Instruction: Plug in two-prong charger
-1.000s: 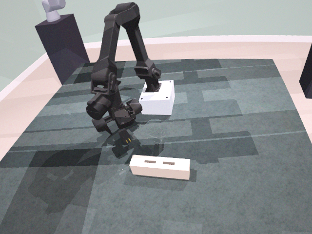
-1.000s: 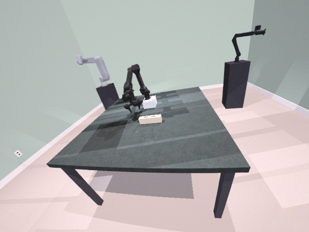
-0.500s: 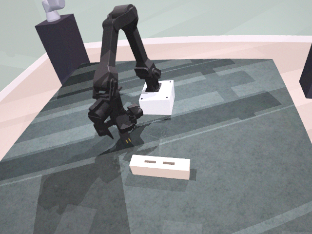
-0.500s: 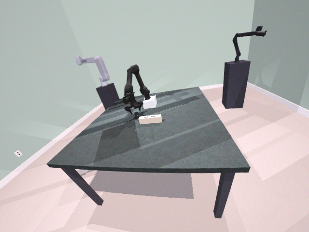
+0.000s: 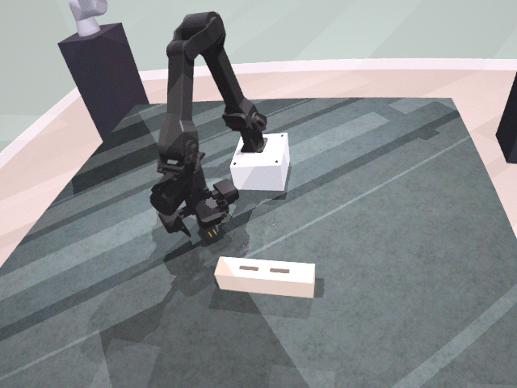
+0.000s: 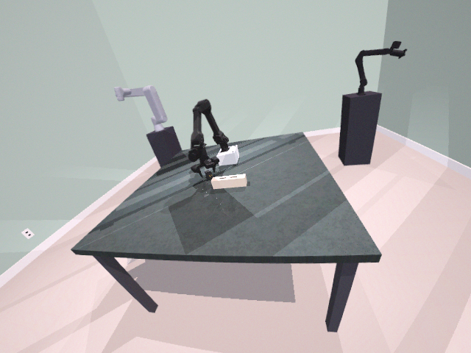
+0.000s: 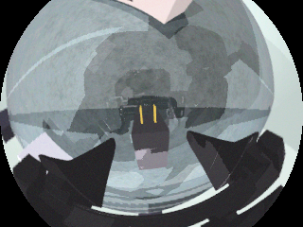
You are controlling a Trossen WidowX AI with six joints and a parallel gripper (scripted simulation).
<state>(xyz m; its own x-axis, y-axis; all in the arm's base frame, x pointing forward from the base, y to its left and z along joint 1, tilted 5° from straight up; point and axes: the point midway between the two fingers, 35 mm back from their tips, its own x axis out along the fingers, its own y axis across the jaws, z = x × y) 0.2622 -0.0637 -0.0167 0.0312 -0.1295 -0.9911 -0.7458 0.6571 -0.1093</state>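
The dark grey-green bench (image 5: 376, 234) carries three things. A white block (image 5: 259, 166), the arm's mount, sits toward the back. A cream power strip (image 5: 265, 276) lies nearer the front, its two slots facing up. The small black charger (image 5: 211, 234) lies between them, near the strip's left end, prongs toward the strip.

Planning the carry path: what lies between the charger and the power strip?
Nothing but bare table top separates the charger from the power strip; the top view shows it, and the wrist view agrees.
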